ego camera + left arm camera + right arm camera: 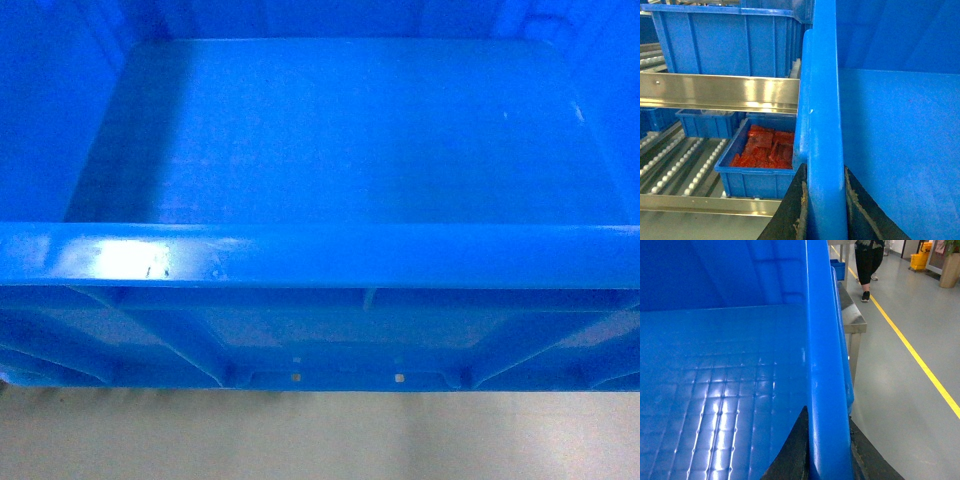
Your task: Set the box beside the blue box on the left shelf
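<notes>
The box (320, 150), a large bright-blue crate, fills the head view with its thick near rim (320, 255) and ribbed outer wall facing me. In the left wrist view my left gripper (825, 171) is shut on the crate's left rim. In the right wrist view my right gripper (827, 415) is shut on its right rim, beside the glossy grid floor (715, 405). To the left of the crate is the shelf, with a big blue box (725, 42) on its upper level behind a steel rail (720, 92).
On the lower roller level (675, 160) a small blue bin of red items (762, 160) sits close to the crate, with another small bin (707, 122) behind it. To the right are a metal stand (852, 322), grey floor with a yellow line (920, 360), and a person's legs (867, 265).
</notes>
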{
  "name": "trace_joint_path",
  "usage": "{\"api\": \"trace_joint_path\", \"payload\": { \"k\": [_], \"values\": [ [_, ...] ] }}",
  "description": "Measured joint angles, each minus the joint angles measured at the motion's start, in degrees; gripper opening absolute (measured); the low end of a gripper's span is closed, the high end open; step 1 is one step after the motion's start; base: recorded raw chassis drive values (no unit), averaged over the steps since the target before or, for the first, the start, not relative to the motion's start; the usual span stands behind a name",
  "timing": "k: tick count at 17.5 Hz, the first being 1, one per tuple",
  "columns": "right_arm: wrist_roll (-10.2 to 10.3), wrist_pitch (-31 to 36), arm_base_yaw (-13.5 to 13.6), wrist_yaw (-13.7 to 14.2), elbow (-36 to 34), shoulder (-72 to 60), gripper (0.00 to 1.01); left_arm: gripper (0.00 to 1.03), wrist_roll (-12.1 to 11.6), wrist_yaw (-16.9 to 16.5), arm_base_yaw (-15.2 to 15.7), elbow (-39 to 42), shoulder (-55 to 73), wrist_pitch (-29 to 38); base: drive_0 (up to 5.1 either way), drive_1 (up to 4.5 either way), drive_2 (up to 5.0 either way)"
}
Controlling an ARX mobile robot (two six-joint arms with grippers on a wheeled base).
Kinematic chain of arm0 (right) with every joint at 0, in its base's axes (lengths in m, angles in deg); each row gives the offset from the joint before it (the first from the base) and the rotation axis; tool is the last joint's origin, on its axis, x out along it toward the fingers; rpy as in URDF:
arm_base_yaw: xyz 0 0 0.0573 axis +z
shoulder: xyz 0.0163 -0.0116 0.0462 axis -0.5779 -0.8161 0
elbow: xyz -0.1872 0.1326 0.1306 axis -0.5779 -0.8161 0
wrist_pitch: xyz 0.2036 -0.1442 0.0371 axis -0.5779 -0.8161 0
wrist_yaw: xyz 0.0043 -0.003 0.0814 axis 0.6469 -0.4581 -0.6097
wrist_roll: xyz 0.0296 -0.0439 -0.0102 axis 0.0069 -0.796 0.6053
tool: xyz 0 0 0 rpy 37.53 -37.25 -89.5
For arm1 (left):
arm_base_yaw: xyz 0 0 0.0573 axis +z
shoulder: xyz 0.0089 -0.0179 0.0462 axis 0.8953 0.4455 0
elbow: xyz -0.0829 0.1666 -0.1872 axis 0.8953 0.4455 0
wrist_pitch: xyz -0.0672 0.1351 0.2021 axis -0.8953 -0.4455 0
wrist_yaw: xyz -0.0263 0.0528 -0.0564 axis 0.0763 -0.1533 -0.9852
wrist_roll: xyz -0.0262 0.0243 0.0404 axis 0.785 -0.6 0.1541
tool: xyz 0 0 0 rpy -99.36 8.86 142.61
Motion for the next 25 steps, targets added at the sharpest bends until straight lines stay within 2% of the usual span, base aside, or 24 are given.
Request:
{"api": "trace_joint_path", "payload": {
  "k": [12, 25],
  "values": [
    [0.0, 0.07, 0.0, 0.07, 0.0, 0.04, 0.08, 0.11, 0.02, -0.09, 0.0, 0.0, 0.0, 0.13, 0.1, 4.21, -4.1],
    [-0.02, -0.04, 0.0, 0.04, 0.0, 0.02, 0.08, 0.11, 0.07, -0.02, 0.0, 0.0, 0.0, -0.02, -5.0, 2.41, 2.4]
  ]
}}
